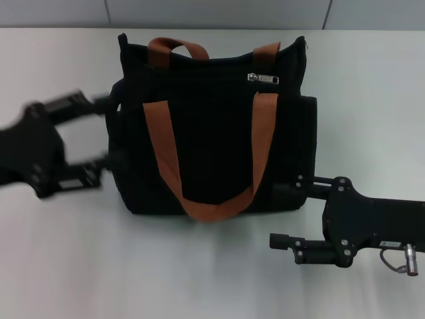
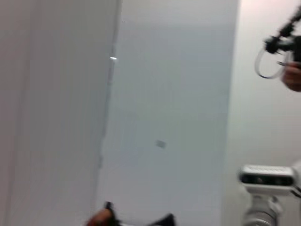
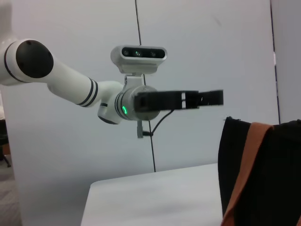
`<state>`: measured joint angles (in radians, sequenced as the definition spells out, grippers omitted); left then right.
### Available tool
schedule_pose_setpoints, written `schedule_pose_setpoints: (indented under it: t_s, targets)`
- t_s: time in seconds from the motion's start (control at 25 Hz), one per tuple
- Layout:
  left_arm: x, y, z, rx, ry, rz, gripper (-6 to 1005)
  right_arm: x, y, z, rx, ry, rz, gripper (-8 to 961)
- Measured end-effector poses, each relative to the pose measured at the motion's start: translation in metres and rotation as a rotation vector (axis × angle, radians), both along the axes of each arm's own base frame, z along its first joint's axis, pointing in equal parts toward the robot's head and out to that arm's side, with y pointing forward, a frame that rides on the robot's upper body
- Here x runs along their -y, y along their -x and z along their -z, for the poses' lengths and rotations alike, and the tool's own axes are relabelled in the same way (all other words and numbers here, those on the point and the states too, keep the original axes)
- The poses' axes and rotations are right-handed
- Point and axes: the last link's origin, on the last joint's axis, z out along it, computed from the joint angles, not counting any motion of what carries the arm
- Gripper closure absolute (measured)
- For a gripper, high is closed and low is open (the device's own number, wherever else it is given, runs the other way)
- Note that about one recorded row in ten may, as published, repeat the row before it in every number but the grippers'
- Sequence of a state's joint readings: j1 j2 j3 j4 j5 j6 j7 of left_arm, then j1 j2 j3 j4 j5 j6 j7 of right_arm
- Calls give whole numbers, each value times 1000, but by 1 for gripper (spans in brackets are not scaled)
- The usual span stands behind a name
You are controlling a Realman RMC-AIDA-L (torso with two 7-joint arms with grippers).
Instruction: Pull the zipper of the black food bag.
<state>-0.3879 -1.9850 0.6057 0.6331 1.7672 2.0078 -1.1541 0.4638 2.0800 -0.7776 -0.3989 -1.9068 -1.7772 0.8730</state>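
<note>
Black food bag [image 1: 212, 143] stands on tabletop [image 1: 199, 266], between both hands. Left hand [image 1: 106, 133]: fingers spread wide, tips at the bag's side, nothing held. Right hand [image 1: 285, 211]: level, fingers apart, upper one against bag's lower corner. Zipper [image 1: 263, 78] sits well beyond right hand, untouched.

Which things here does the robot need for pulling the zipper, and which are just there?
For the job:
- black food bag
- zipper near the bag's top
- left pincer, open at the bag's side
- right pincer, open by the bag's lower corner

Just there:
- white table
- orange-brown handles
</note>
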Motion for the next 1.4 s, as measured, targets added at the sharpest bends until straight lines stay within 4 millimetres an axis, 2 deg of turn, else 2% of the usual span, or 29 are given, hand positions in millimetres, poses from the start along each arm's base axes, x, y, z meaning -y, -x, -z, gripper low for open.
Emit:
schedule_pose_setpoints:
  t_s: [0.08,0.12,0.24,0.32,0.44,0.76,1.4]
  targets:
    - [0,0,0,0,0,0,181,1,0,1,5,7,-2,227]
    - [10,-4,25,-17,69,58,181,1,-1,3,15,13,-4,227]
    - [14,-4,35,-29,109,67,181,2,-2,5,28,19,-4,226]
    - [26,3,53,-63,186,63,181,3,-4,8,48,27,-1,226]
    - [32,9,62,-97,215,58,181,4,-5,10,56,33,4,226]
    - [33,21,73,-171,190,24,181,7,-6,16,60,52,13,227]
    - [33,20,80,-173,186,14,181,9,-7,20,64,50,20,227]
